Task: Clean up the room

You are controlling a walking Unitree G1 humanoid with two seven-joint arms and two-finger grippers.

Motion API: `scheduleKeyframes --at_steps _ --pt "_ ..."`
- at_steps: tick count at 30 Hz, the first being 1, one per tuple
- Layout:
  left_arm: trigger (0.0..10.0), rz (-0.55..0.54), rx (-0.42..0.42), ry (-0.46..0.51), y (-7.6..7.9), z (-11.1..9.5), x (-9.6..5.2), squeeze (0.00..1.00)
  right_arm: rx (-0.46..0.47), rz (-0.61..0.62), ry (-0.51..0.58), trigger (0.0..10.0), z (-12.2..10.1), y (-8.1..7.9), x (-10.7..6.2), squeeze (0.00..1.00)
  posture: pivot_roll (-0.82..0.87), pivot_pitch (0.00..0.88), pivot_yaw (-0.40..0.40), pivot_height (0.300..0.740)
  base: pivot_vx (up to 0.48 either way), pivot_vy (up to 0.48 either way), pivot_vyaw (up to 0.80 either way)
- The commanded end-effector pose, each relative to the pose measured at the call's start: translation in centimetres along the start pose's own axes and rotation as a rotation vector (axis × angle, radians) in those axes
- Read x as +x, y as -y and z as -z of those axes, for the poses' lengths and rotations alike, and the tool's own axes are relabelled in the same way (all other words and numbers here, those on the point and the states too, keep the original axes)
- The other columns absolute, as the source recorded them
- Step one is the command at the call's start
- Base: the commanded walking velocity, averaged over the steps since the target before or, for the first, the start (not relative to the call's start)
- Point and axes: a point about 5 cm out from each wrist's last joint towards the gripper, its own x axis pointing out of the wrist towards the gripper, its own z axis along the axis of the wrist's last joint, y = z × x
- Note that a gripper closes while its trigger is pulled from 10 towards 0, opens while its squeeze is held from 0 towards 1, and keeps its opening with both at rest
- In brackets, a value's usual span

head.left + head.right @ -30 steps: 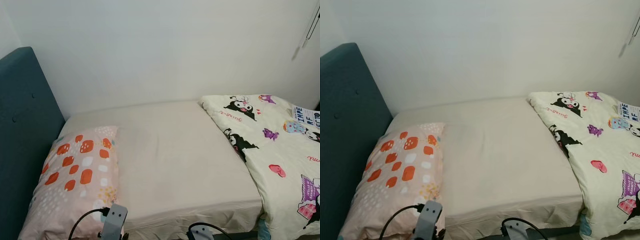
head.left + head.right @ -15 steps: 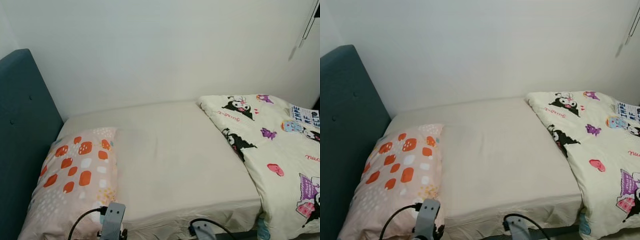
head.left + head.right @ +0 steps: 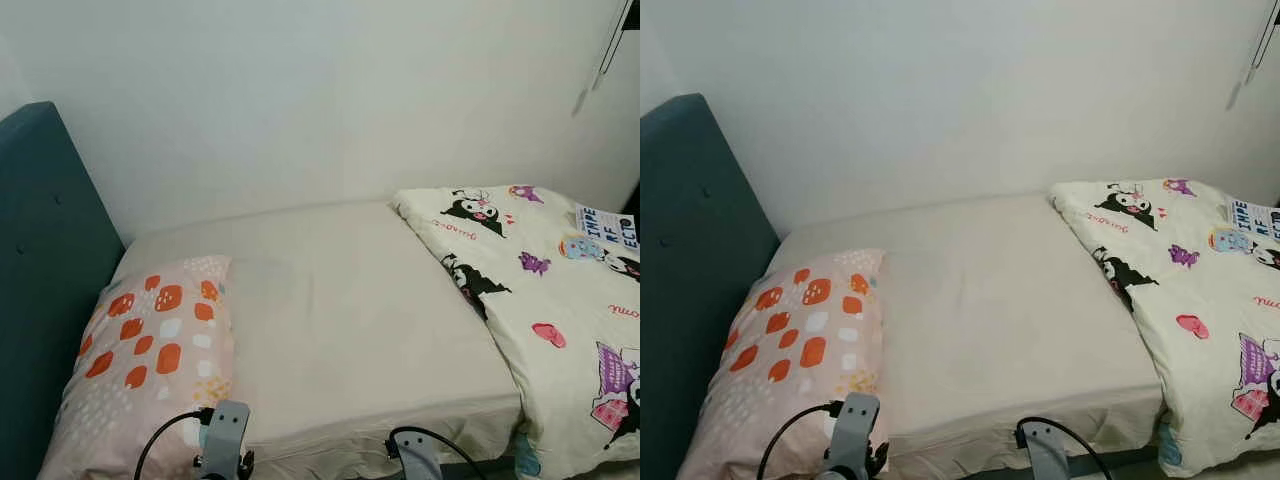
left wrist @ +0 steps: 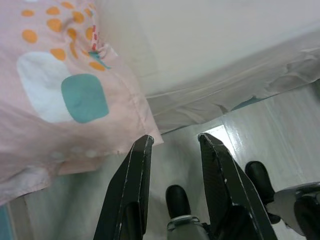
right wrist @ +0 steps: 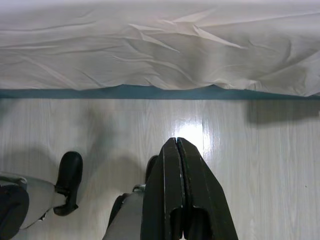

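The camera has drifted slightly rightward; both arms are moving slowly, left gripper (image 4: 172,145) fingers apart, right gripper (image 5: 177,147) fingers pressed together, empty. Soft, light cartoon-printed cream quilt (image 3: 540,310) likely gathers easily at its near corner.

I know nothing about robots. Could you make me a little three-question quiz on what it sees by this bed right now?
1. True or false: the pillow lies at the headboard end of the bed.
2. Which gripper has its fingers apart: A) left gripper, B) right gripper?
3. Fill in: the cartoon-print quilt covers the bed's ____ side, by the robot's own sides.

Key: 1 true. 2 A; the right one's fingers are pressed together over the floor. 3 right; the sheet lies bare in the middle.
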Motion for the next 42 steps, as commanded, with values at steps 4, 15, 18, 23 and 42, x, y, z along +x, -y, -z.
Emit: scheduleKeyframes --at_steps 4,15,18,23,42 --pt "10.0 -0.019 0.033 -0.029 -1.0 1.7 -0.9 0.00 -0.034 -0.010 0.021 10.0 0.4 -0.7 -0.2 0.00 -0.06 0.103 0.033 0.740 0.000 0.000 0.00" --pt "10.0 -0.066 0.027 0.001 -1.4 2.3 -1.4 0.00 0.012 -0.015 0.010 10.0 1.0 -0.6 -0.4 0.00 -0.04 0.086 0.016 0.740 0.000 0.000 0.00" --pt "10.0 -0.051 0.038 0.008 -1.2 2.3 -1.5 0.00 0.047 -0.052 0.018 10.0 0.9 -0.9 -0.4 0.00 -0.04 0.075 0.013 0.740 0.000 0.000 0.00" --pt "10.0 -0.046 0.072 0.043 -1.1 2.0 -1.6 0.00 0.010 -0.112 0.017 10.0 1.0 -1.6 -0.4 0.00 -0.04 0.068 0.017 0.740 0.000 0.000 0.00" --pt "10.0 -0.053 0.042 0.051 -0.8 2.4 -1.8 0.00 0.103 -0.074 0.074 10.0 0.5 -0.6 -0.5 0.00 -0.04 0.051 0.013 0.740 0.000 0.000 0.00"
